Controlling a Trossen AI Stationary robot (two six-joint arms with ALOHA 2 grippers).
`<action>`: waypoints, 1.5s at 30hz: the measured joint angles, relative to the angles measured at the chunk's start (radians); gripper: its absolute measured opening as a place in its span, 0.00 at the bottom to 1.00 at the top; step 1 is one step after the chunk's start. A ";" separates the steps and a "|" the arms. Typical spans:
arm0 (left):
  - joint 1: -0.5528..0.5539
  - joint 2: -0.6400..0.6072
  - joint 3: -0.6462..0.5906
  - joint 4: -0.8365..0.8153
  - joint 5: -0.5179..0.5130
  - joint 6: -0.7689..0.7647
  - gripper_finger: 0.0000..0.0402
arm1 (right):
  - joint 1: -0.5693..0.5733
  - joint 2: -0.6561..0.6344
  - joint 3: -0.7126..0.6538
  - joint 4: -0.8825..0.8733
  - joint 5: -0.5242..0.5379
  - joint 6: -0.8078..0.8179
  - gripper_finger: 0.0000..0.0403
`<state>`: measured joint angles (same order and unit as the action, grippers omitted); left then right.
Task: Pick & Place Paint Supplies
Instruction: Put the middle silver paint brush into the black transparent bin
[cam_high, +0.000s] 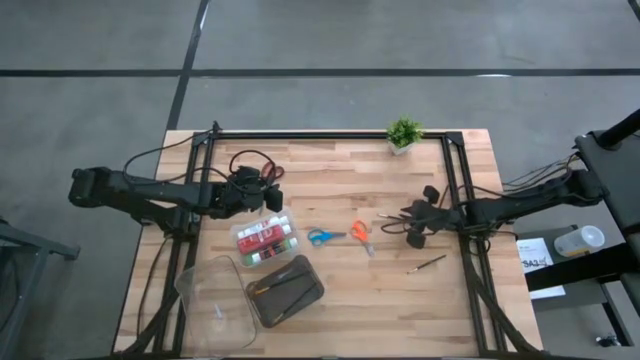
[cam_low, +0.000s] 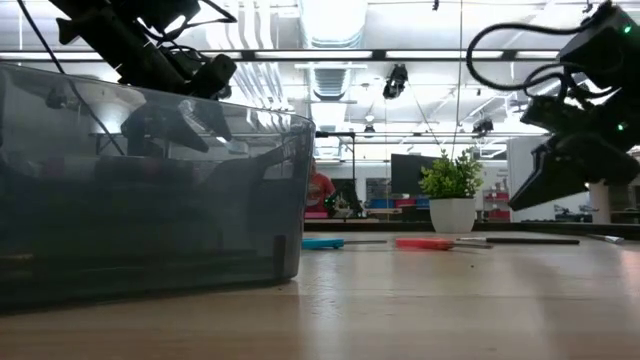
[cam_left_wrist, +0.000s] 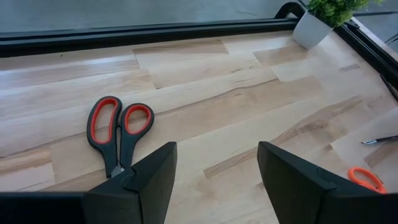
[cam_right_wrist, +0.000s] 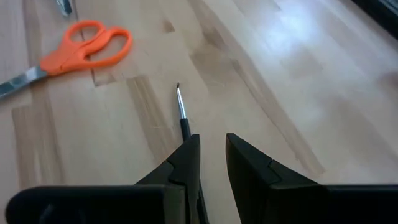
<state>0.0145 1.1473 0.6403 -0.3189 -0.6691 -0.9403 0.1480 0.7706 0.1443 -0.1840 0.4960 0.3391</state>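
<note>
Above table: left gripper (cam_left_wrist: 214, 180) fingers wide, empty; right gripper (cam_right_wrist: 211, 163) fingers part open above brush (cam_right_wrist: 182, 115), empty; no legible writing.

left arm (cam_high: 150, 192): dark, near-black segmented links, seen at the left of the high view; matte housings with rounded joints
left arm cables: black loops bunched over the wrist, just above the left gripper (cam_high: 272, 200)
left gripper fingers (cam_left_wrist: 149, 180): two broad black wedges with angular, faceted faces and moulded seams
right arm (cam_high: 530, 200): same dark finish, slimmer links, at the right of the high view
right arm cables: thin black leads trailing along the link towards the frame's right edge
right gripper (cam_right_wrist: 211, 162): black tapered fingers (cam_right_wrist: 252, 171), smooth plastic, bevelled edges
</note>
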 joint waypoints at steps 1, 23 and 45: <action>0.000 0.000 0.000 0.000 0.000 0.000 0.58 | -0.003 0.005 -0.008 0.014 0.000 0.002 0.18; 0.000 0.000 0.000 0.000 0.000 0.000 0.58 | -0.029 0.165 -0.118 0.236 -0.049 0.116 0.18; 0.000 0.000 0.000 0.000 0.000 0.000 0.58 | -0.028 0.194 -0.103 0.334 -0.089 0.072 0.18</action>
<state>0.0143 1.1473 0.6403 -0.3191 -0.6692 -0.9402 0.1196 0.9642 0.0413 0.1501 0.4072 0.4107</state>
